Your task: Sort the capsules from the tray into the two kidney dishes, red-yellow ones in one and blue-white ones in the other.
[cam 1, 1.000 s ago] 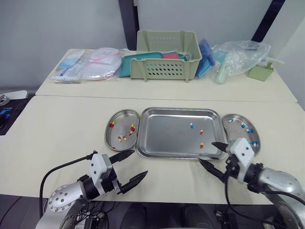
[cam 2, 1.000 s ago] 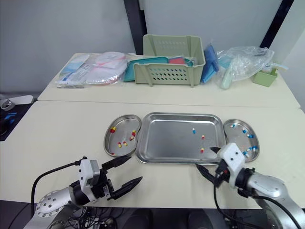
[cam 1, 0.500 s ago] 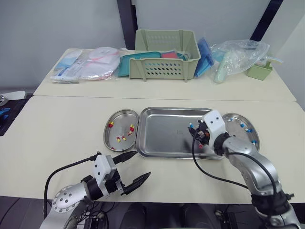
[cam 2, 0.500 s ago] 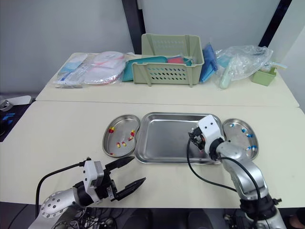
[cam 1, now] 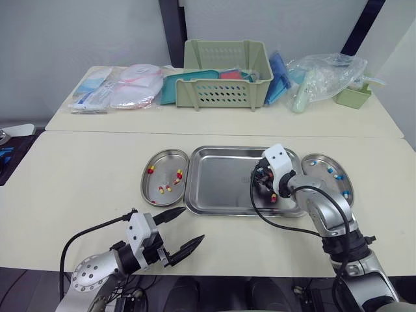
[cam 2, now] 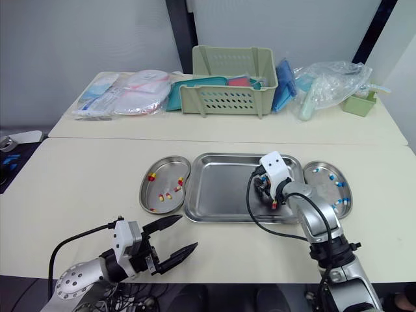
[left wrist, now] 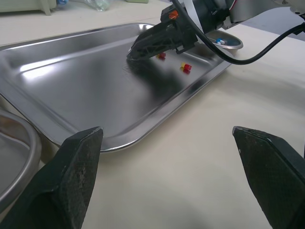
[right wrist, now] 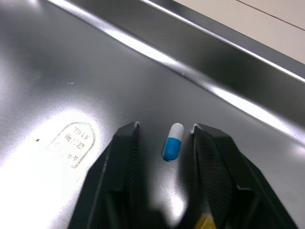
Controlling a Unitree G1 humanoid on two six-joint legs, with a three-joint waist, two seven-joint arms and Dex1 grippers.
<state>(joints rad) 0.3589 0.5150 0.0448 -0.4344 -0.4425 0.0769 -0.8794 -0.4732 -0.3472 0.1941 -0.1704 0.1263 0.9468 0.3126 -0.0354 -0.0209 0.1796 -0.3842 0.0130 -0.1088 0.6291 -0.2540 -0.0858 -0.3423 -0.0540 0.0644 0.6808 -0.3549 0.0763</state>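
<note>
Rt gripper point(cam 1: 262, 184) has swung from lower-right table edge into the shiny rectangular steel tray point(cam 1: 221, 188), centre frame. Bean-shaped steel left kidney dish point(cam 1: 166, 162) & right kidney dish point(cam 1: 316, 162) flank it. L gripper point(cam 1: 194, 223) lower left, spread wide, empty. Rt's black fingers sit slightly apart, straddling a glossy blue-white capsule point(right wrist: 172, 141) on the tray floor, not pinching

Cream front table point(cam 1: 78, 182) bearing a steel tray point(cam 1: 221, 179) at centre, flanked closely by the left kidney dish point(cam 1: 164, 162) and right kidney dish point(cam 1: 318, 162). Rear table point(cam 1: 214, 120), abutting the first, carrying a green basket point(cam 1: 227, 94), flat packets point(cam 1: 120, 94), a clear plastic bag point(cam 1: 322, 81) and a small green box point(cam 1: 353, 97).
</note>
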